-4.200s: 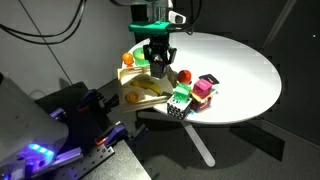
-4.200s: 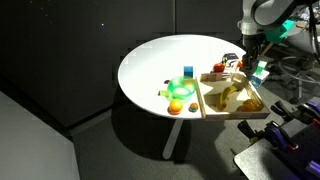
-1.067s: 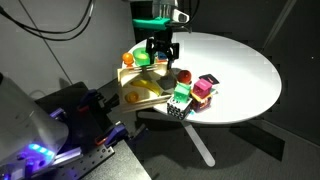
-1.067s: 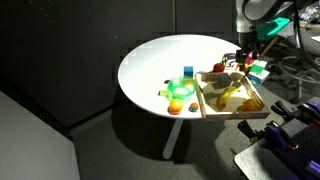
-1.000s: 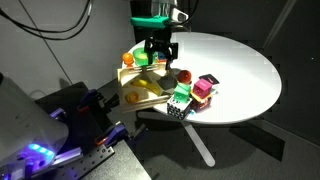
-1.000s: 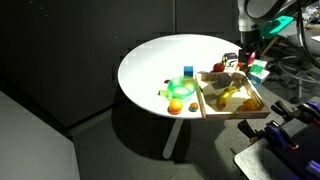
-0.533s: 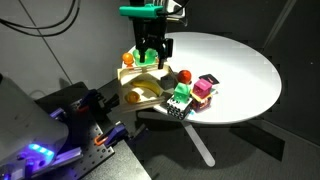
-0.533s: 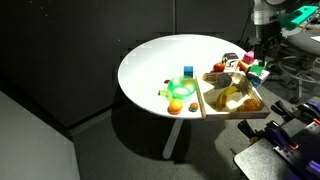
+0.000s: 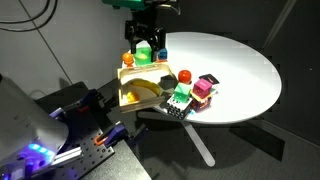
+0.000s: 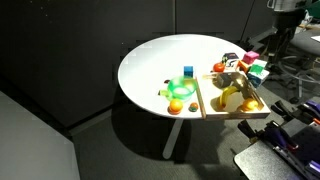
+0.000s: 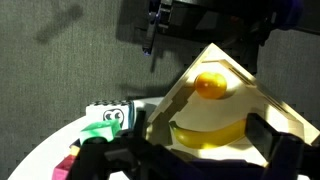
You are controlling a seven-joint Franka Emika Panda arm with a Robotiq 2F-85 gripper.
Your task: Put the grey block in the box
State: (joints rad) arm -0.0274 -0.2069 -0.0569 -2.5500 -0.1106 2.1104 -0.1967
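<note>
The grey block point(image 10: 232, 62) shows as one small dark cube inside the box point(image 9: 128, 88), in an exterior view. There is one box, a shallow pale tray with cream walls. It sits at the edge of the single round white desk point(image 9: 240, 70).

The wrist view shows two yellow things in the box: one round ball point(image 11: 210, 85) in a corner, and one curved banana-like piece point(image 11: 210, 132) just beside it.

On the desk beside the box, in an exterior view, stand four things close together:
- one red ball point(image 9: 184, 76)
- one pink block point(image 9: 205, 88)
- one green block point(image 11: 108, 120)
- one black dotted piece point(image 9: 177, 110) at the rim of the desk

A few more coloured toys lie behind the box, partly hidden by the arm point(image 9: 145, 20), so I cannot count them. Any lettering is too small to read.

The jaws hang above the box, clear of it. In the wrist view they stand wide apart with nothing between them.
</note>
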